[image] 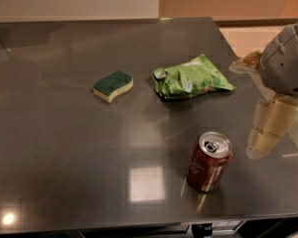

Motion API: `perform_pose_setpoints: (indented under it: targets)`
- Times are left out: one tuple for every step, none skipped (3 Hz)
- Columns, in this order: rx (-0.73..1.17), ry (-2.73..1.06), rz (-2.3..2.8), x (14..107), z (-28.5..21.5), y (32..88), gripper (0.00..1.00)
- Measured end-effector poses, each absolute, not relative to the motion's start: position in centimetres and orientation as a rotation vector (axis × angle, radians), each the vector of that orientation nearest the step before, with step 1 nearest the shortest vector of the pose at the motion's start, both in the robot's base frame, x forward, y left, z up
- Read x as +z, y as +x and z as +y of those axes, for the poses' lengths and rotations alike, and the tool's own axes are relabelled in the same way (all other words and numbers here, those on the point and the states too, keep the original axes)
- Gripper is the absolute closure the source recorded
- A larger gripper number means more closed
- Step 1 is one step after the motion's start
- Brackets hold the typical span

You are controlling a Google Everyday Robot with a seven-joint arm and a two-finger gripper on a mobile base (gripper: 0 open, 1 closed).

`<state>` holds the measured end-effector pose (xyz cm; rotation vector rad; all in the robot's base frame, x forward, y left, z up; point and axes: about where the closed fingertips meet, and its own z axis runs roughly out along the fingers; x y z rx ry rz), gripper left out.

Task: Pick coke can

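The coke can point(209, 161) stands upright on the dark grey table point(64, 148), near its front edge and right of the middle. It is dark red-brown with a silver top and pull tab. My gripper point(265, 133) hangs at the right edge of the view, just right of the can and apart from it, with its pale fingers point(274, 125) pointing down at about the can's height. It holds nothing.
A green chip bag point(191, 77) lies behind the can. A green and yellow sponge point(112, 85) lies left of the bag. The table's right edge runs close to the gripper.
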<state>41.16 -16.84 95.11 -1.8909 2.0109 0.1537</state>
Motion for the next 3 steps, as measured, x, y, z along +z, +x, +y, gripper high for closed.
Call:
perform_pose_setpoints:
  targets:
    - [0.246,-1.968,1.912,93.8,-14.7,39.6,0.00]
    - [0.299,-2.039,1.823,92.8,-13.3,38.4,0.00]
    - [0.340,-2.083,1.771,91.7,-12.5,37.6,0.00]
